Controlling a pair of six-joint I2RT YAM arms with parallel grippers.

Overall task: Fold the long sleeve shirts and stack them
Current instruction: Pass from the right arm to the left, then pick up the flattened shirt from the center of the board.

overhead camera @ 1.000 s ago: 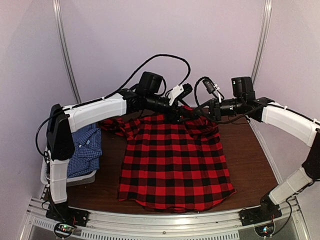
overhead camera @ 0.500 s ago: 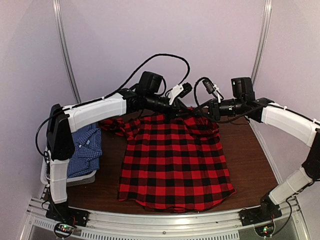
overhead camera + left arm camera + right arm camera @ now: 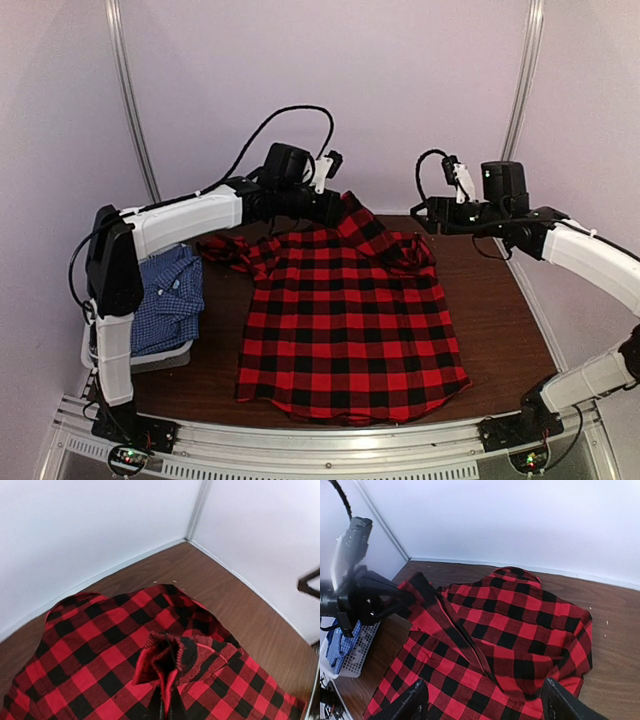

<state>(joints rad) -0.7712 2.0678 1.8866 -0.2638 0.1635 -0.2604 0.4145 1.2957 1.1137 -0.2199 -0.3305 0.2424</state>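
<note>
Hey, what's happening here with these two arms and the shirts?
The left gripper is shut on a sleeve cuff of the red plaid shirt, holding a bunch lifted while the rest lies spread on the table. The right gripper hovers open beside it, holding nothing. The blue check shirt sits on the basket at left.

Two long sleeve shirts: one red-and-black plaid shirt [image 3: 350, 310], one blue check shirt [image 3: 168, 300]. One grey basket [image 3: 163, 357]. Two grippers: left gripper [image 3: 339, 206], right gripper [image 3: 420, 216]. One worktop [image 3: 500, 300].

Bare table [image 3: 500, 320] right of plaid shirt [image 3: 350, 320]; basket [image 3: 165, 356] blocks left edge.
</note>
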